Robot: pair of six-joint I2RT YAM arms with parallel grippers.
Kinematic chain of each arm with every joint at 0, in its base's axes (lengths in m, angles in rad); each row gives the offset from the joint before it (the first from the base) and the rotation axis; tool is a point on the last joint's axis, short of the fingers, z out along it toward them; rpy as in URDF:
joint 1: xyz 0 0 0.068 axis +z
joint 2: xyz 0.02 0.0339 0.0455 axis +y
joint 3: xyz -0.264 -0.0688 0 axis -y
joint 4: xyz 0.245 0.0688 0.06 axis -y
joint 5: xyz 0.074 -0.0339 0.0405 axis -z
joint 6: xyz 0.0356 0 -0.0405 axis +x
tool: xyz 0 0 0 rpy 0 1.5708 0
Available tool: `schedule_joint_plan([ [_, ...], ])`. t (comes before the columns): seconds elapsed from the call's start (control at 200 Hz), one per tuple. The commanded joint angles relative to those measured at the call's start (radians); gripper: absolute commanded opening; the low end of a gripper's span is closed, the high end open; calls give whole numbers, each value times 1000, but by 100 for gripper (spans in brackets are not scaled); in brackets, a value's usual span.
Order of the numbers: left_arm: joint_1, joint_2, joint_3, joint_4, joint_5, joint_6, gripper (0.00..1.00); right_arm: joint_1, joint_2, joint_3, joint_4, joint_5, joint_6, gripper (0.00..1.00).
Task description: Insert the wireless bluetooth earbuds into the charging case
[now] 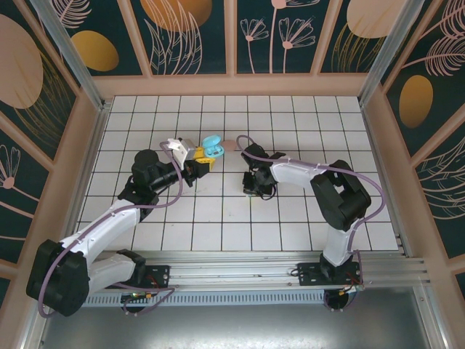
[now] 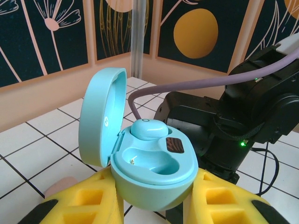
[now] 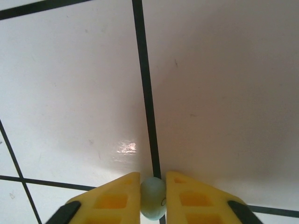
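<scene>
Bright, even light comes from overhead. Just ahead-left of my right claw (image 3: 153,179) a small glare patch whitens the tile (image 3: 224,93), and soft shadow pools around my tips. The earbud (image 3: 153,205) pinched there looks slightly soft. In my left claw (image 2: 154,200) the case (image 2: 154,163) is sharp, while my yellow fingers (image 2: 88,200) are blurred.

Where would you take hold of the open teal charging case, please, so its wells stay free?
Grip the lower shell of the charging case across its width, under the rim, coming from the end by the empty well, as the left hand does. The lid stands open to one side; the far well holds an earbud.
</scene>
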Motion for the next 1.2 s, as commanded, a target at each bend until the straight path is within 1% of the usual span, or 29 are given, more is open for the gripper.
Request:
schedule_joint_plan([
  [0.0,-6,-20,-7,4,1,23,18,11,-17,27,-41,37,-11,10],
  [0.075,-5,-17,-7,7,2,22,19,10,-49,35,-64,66,-11,8],
  [0.32,-7,-7,0,21,2,22,19,-12,-179,75,-166,118,-13,7],
  [0.425,-6,0,4,28,3,25,19,-8,-250,135,-237,133,-11,7],
  [0.51,-5,7,3,42,2,29,19,6,-306,197,-283,178,-13,7],
  [0.63,-6,23,11,61,6,42,19,52,-353,302,-343,222,-14,6],
  [0.756,-6,46,25,66,9,62,19,110,-355,416,-387,239,-17,6],
  [0.936,-6,71,35,65,8,76,19,204,-287,561,-423,260,-23,5],
  [1.026,-6,70,32,65,9,77,19,228,-247,604,-427,252,-32,5],
  [1.196,-6,60,24,55,9,85,19,245,-189,663,-434,248,-52,5],
])
